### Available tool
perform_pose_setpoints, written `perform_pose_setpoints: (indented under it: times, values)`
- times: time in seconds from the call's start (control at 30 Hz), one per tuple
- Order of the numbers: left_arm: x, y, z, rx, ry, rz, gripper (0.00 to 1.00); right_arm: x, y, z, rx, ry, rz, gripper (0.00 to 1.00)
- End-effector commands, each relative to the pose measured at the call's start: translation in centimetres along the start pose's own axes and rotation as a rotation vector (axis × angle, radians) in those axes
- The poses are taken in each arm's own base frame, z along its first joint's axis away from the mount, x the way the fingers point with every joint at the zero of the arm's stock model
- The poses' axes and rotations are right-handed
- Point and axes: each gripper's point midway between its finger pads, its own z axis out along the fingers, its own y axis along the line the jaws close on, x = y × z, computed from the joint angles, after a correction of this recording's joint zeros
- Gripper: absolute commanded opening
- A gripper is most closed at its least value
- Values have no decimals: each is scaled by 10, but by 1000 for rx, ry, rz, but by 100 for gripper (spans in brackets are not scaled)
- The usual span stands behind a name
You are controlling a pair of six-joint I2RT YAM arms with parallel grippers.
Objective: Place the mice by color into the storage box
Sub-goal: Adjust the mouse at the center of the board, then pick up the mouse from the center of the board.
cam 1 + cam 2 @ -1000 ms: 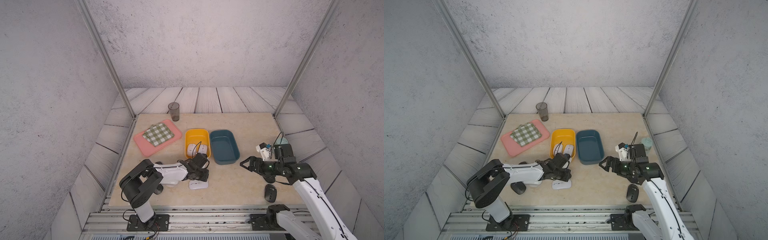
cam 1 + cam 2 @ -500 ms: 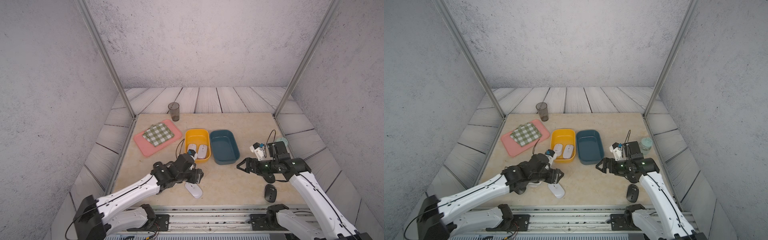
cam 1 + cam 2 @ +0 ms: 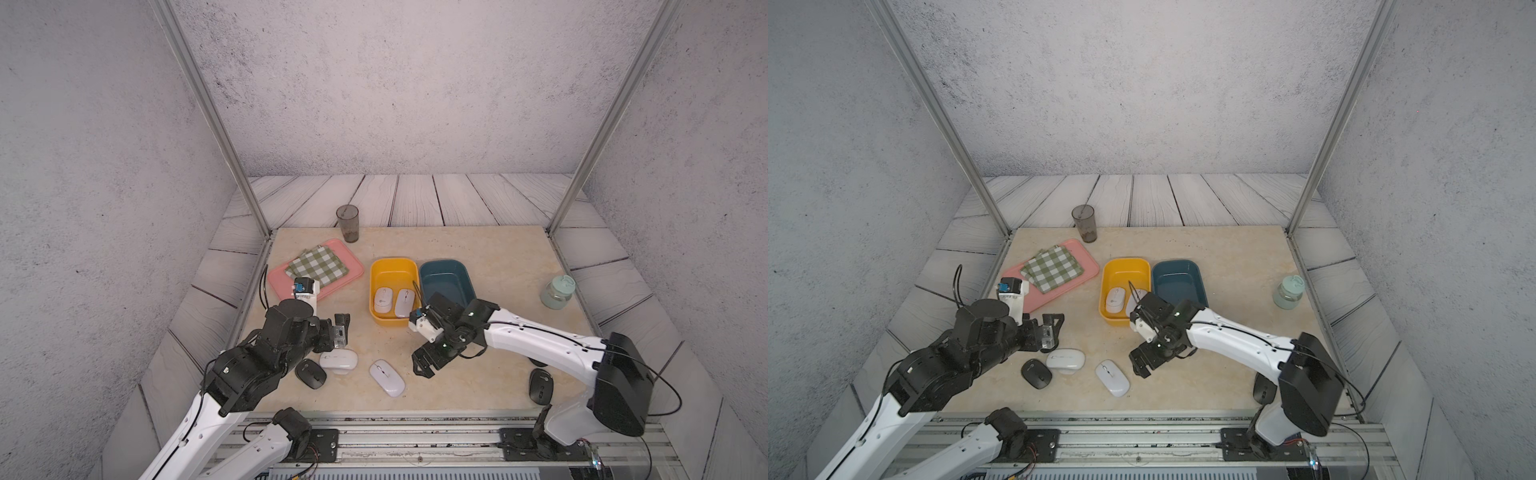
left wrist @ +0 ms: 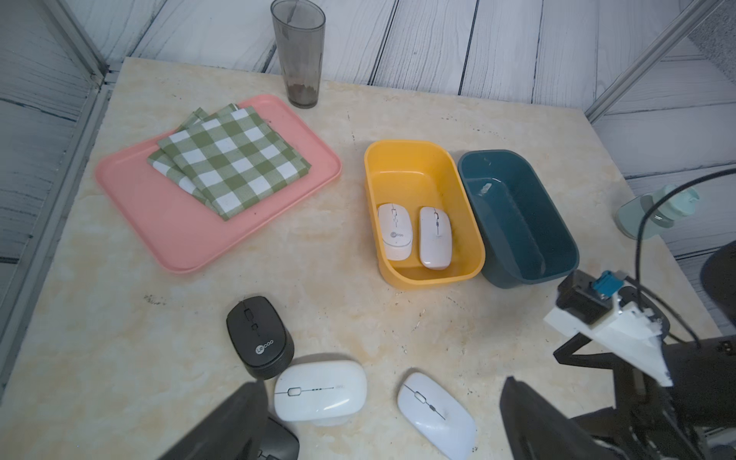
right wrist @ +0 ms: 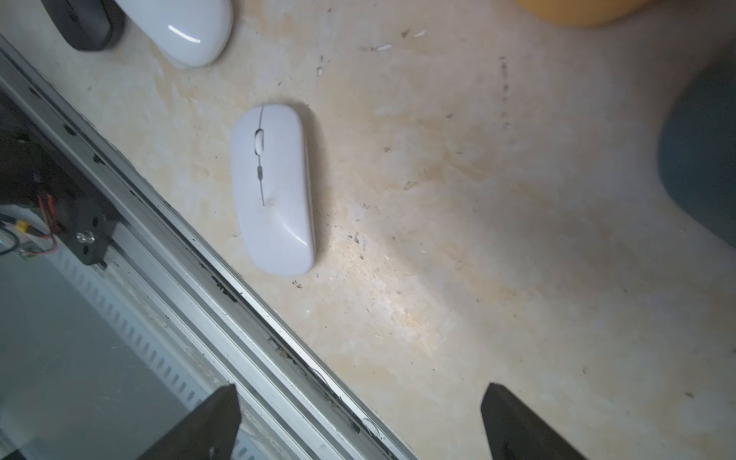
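White mouse (image 5: 273,189), apparently beyond right fingers (image 5: 207,430)

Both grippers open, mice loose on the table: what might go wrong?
The right gripper hovers near the slim white mouse, which lies close to the table's front edge: a glancing grasp may push it off. The black mouse and wide white mouse lie touching, so the left gripper may drag both.

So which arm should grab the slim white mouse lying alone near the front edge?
The right. The right pincer hangs open just beside that slim glossy white mouse; the left pincer, also open, sits farther off.
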Motion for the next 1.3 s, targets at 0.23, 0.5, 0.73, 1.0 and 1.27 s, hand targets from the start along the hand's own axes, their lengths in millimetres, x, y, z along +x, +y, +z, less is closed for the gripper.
perform_pose_setpoints:
  times: [0.23,0.5,0.73,1.0,1.27]
  values:
    - [4,12,-10,-32,-11,21,98,-28,41,57,74,45,-134,99]
    - [8,17,-14,-42,-20,9,98,-35,49,91,109,87,-149,99]
    - [12,19,-13,-42,-15,9,98,-34,44,106,209,103,-155,100]
    - [12,19,-14,-44,-18,14,98,-35,35,115,300,86,-142,86]
    - [11,22,-17,-56,-28,29,98,-45,40,101,300,18,-113,64]
